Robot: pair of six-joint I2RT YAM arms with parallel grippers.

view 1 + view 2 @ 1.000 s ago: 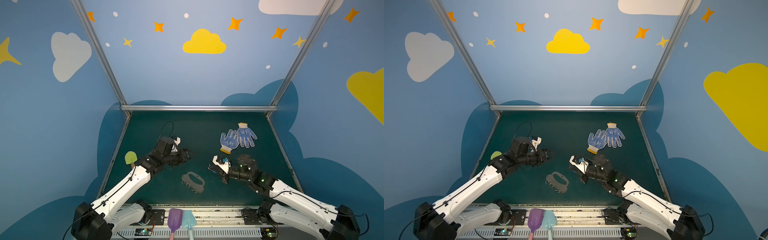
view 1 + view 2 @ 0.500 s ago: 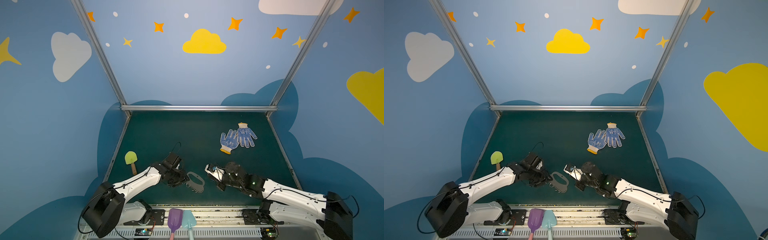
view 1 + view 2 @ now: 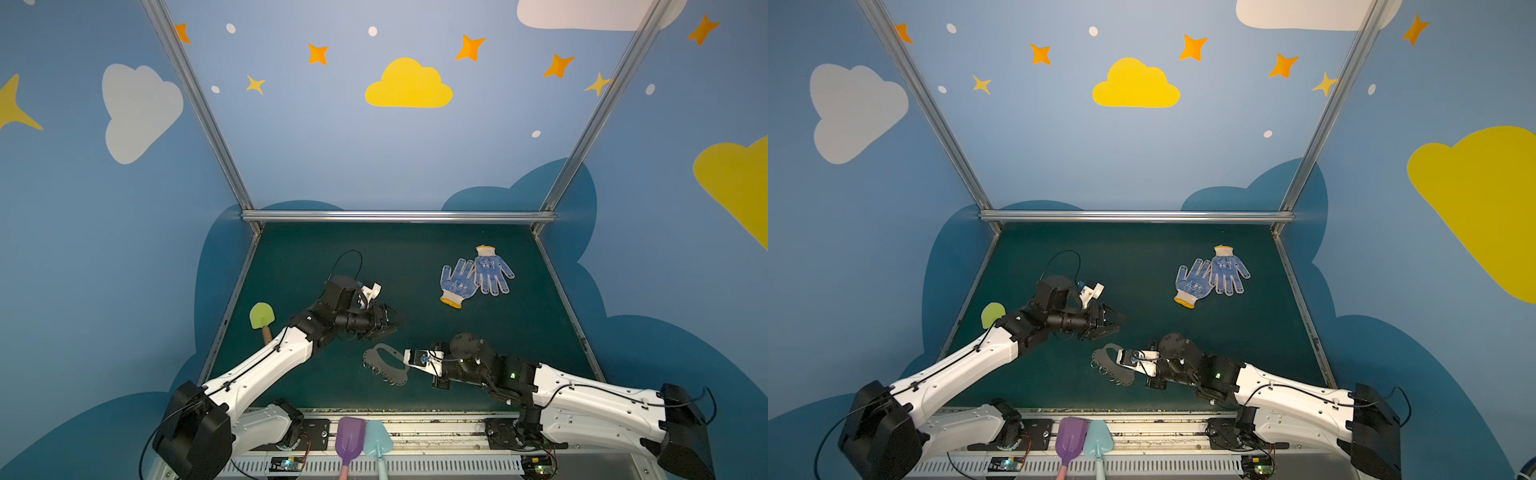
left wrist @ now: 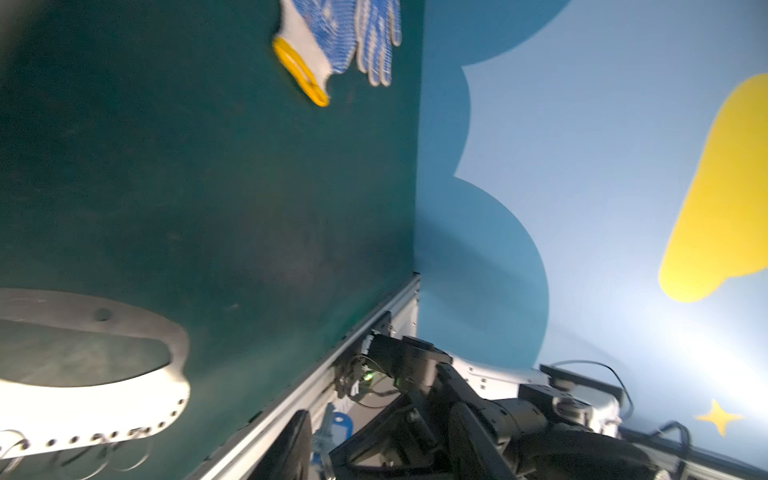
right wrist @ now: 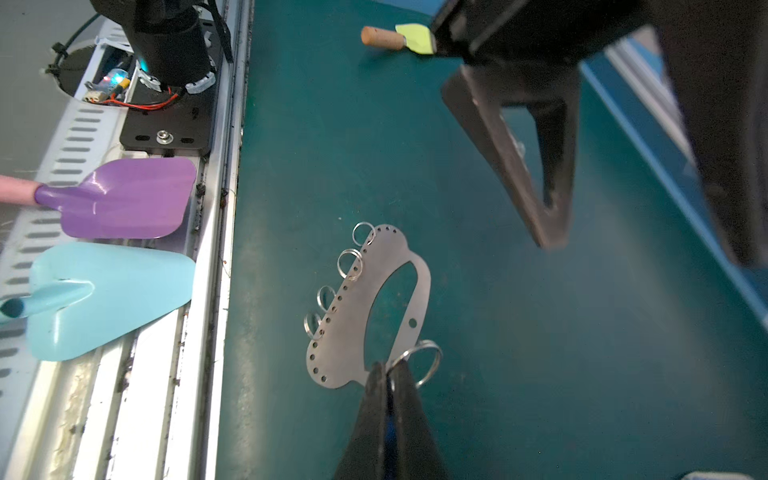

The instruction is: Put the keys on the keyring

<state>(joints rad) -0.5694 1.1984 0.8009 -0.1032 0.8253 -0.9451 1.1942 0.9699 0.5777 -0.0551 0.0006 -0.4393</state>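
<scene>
The keyring [image 3: 384, 369] [image 5: 353, 332] is a flat grey plate with a slot and small rings. It lies on the green mat near the front. My right gripper [image 5: 388, 368] is shut on the keys [image 5: 389, 432]. Only a blue sliver shows between its fingers, and a silver ring [image 5: 430, 353] sticks out at the tips. The tips sit at the plate's right end, just over its edge. My left gripper [image 3: 392, 324] [image 3: 1119, 325] hovers open and empty behind the plate. In the left wrist view the keyring [image 4: 83, 407] is close, and its own jaw tips show at the bottom edge.
Two blue-dotted gloves [image 3: 476, 276] lie at the back right. A yellow-green scoop [image 3: 262, 318] rests by the left wall. Purple [image 3: 351, 440] and light blue [image 3: 377, 440] scoops lie on the front rail. Walls close in on three sides.
The right gripper has come down and forward to the keyring's right end. The left gripper dipped to the plate's left edge half a second ago, then drew back and up.
</scene>
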